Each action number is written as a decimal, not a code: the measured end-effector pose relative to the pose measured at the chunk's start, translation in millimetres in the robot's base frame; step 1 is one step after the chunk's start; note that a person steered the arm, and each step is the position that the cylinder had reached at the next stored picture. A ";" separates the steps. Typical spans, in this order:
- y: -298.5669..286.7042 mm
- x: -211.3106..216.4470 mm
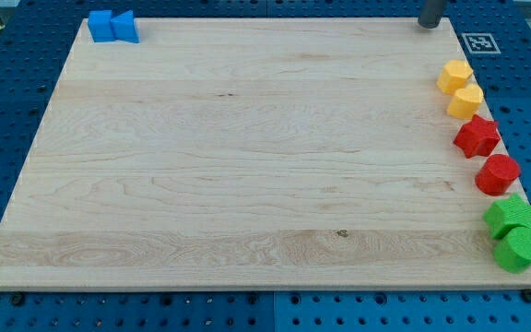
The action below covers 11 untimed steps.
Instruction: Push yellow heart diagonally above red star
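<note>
The yellow heart [466, 100] lies near the board's right edge, touching the red star [477, 136] just below it. A yellow hexagon [454, 76] touches the heart from the upper left. My tip [429, 25] stands at the view's top right, near the board's top edge, up and left of the yellow hexagon and apart from it. It touches no block.
A red cylinder [497, 174], a green star [510, 216] and a green cylinder [517, 247] continue the column down the right edge. Two blue blocks [112, 27] sit at the top left corner. A marker tag [479, 42] lies off the board's top right.
</note>
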<state>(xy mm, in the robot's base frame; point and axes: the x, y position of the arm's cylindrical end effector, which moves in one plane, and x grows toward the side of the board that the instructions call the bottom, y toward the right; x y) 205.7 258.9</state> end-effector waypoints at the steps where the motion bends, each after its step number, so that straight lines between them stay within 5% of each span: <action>1: 2.4 0.0; 3: 41.4 1.1; 6: 86.4 76.9; 11: 54.4 188.2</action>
